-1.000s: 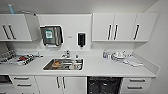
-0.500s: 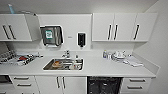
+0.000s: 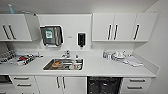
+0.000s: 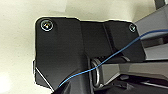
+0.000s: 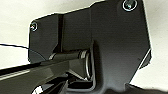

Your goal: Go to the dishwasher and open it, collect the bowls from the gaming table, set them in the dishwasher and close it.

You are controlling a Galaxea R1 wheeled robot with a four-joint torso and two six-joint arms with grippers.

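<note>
The dishwasher (image 3: 103, 85) sits under the white counter (image 3: 100, 67), to the right of the sink. Its shut door is dark, and reflections are faintly visible on it. I face the kitchen wall head-on from a short distance. The bowls and the gaming table are out of view. In both wrist views a pale floor lies behind the robot's own dark plate.
A steel sink (image 3: 63, 64) holds an orange-filled dish (image 3: 57, 63) and other ware. A dish rack (image 3: 17, 58) stands on the counter at the left, with white dishes (image 3: 118, 55) and a cloth at the right. White drawers (image 3: 136, 85) and cabinet doors flank the dishwasher. Wall cabinets (image 3: 123, 27) hang above.
</note>
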